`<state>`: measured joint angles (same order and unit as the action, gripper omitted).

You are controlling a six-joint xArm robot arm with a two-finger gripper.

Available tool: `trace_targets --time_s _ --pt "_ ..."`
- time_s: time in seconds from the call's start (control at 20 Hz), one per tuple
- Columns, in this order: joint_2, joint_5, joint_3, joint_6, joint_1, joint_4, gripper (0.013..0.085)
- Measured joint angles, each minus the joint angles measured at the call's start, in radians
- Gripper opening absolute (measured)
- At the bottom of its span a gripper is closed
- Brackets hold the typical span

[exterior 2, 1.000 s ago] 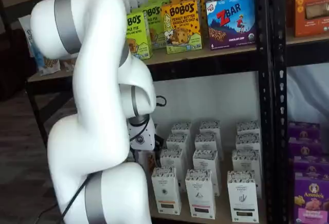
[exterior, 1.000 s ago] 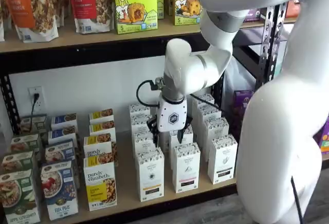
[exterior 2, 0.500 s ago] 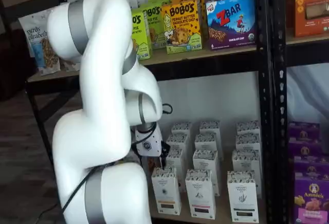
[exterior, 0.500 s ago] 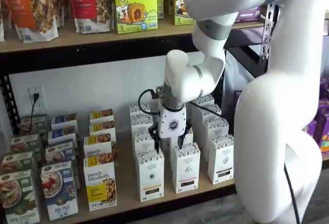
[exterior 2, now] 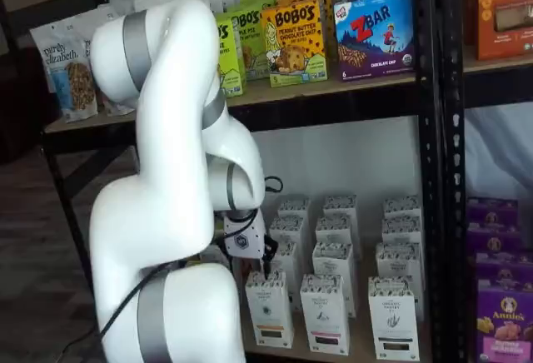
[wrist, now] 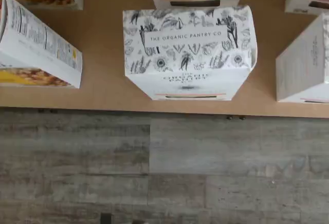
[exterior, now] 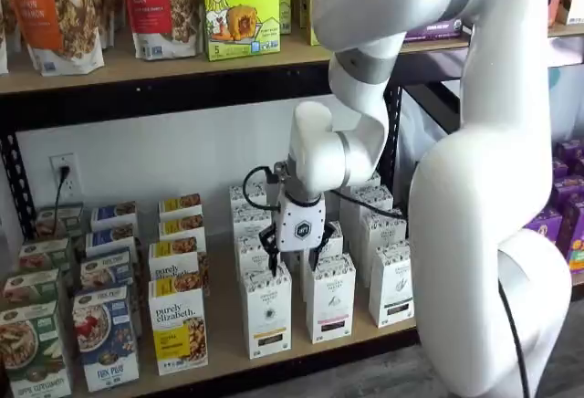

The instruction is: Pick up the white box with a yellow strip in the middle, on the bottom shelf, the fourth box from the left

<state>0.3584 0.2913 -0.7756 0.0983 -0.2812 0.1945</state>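
The white box (exterior: pixel 266 311) with a yellow strip on its black label stands at the front of its column on the bottom shelf (exterior: pixel 222 329). It also shows in a shelf view (exterior 2: pixel 269 309). The wrist view looks down on its speckled top (wrist: pixel 187 47), near the board's front edge (wrist: pixel 103 88). My gripper (exterior: pixel 294 257) hangs above and in front of this box, its two black fingers (exterior: pixel 272 254) apart, open and empty. In a shelf view only the gripper body and a dark fingertip (exterior 2: pixel 267 259) show above the box.
Purely elizabeth boxes (exterior: pixel 177 325) (wrist: pixel 38 41) stand close on the left. The same carton with a pink strip (exterior: pixel 330 299) (wrist: pixel 303 62) stands close on the right. More white cartons fill the rows behind. Bobo's boxes (exterior: pixel 239 5) sit on the upper shelf.
The gripper has come down and forward a little, toward the front carton of the yellow-strip column. The arm's upper links have swung across. No box has moved.
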Motion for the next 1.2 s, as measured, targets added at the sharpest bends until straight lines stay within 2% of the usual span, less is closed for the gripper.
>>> trace_targets --time_s 0.8,1.2 --pt "0.177 0.019 -0.186 -0.067 0.021 0.051 0.0850" --pt "0.235 0.017 -0.246 -0.069 0.025 0.047 0.0850"
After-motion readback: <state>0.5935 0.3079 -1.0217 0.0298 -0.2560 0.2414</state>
